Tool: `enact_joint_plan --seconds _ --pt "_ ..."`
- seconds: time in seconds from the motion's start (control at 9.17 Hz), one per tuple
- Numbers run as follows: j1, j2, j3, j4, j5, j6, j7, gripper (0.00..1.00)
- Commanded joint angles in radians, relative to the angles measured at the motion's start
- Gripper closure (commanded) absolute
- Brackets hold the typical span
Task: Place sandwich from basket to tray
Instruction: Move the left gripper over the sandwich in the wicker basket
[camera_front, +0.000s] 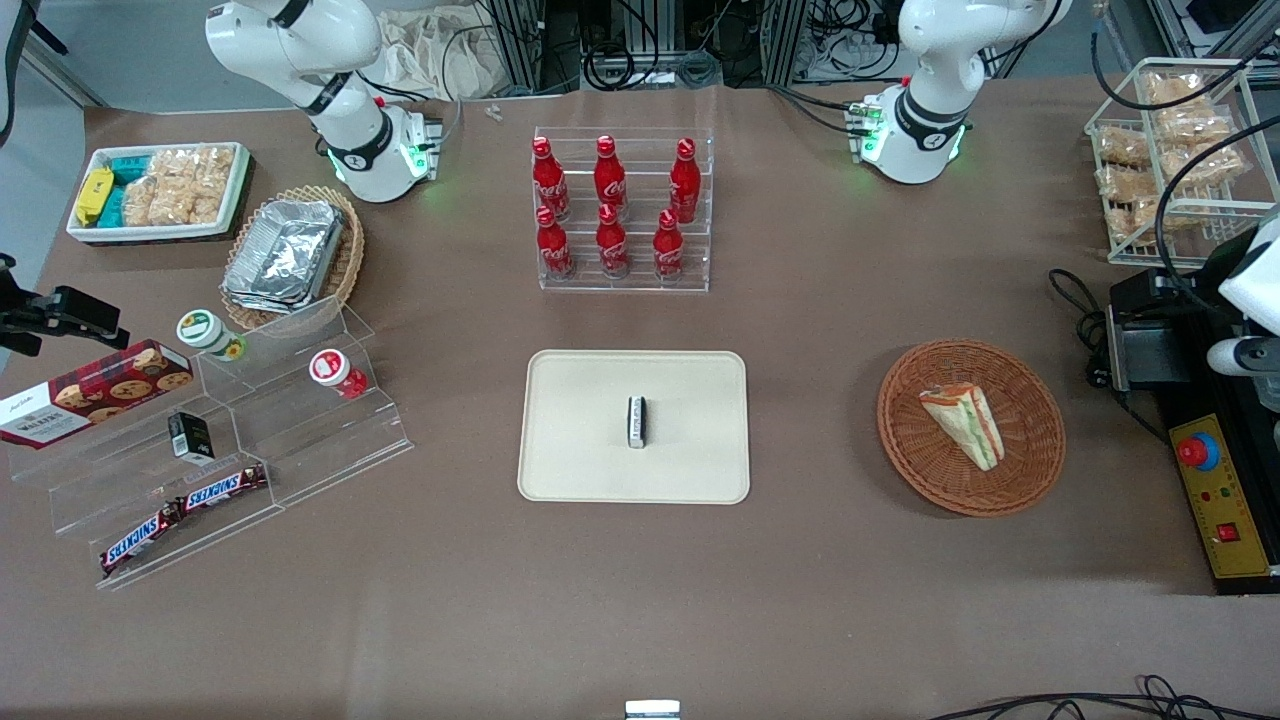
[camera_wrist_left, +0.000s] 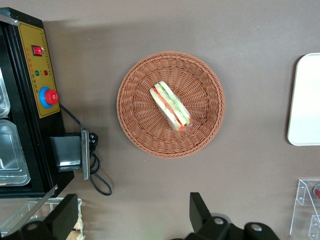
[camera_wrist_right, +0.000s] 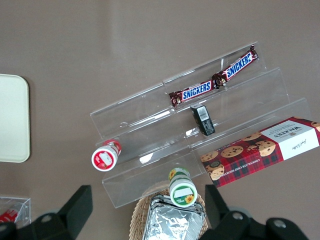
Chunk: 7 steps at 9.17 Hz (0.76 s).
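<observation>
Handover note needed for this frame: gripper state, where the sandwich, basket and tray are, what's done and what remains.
Gripper: open, empty, high above the table, looking down on the basket.
Sandwich: lying in the basket, untouched.
Tray: mid-table, toward the parked arm from the basket; a small black-and-white item sits at its centre.
Done: nothing yet.
Left: descend, grasp the sandwich, carry it to the tray, set it on a bare part clear of the small item, release.

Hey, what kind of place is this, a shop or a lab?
Most likely a robotics lab staged as a snack counter: cola bottles in an acrylic rack, a sandwich in a basket, and a yellow emergency-stop box. The gripper hangs open above the table beside that basket.
</observation>
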Motion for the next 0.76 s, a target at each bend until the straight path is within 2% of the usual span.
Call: enact_joint_plan --seconds 0.0,0.22,0.44,0.55,0.65 --pt "0.006 -0.020 -0.008 -0.006 -0.012 -0.019 0.016 0.00" --pt "0.004 -0.020 -0.007 -0.053 -0.014 -0.019 0.013 0.00" --pt "0.003 -0.018 -0.007 -0.168 -0.014 -0.022 0.000 0.00" --pt "0.000 -0.018 -0.007 -0.232 -0.014 0.003 -0.018 0.00" --pt "-0.003 -0.017 -0.008 -0.296 -0.014 0.100 -0.114 0.00"
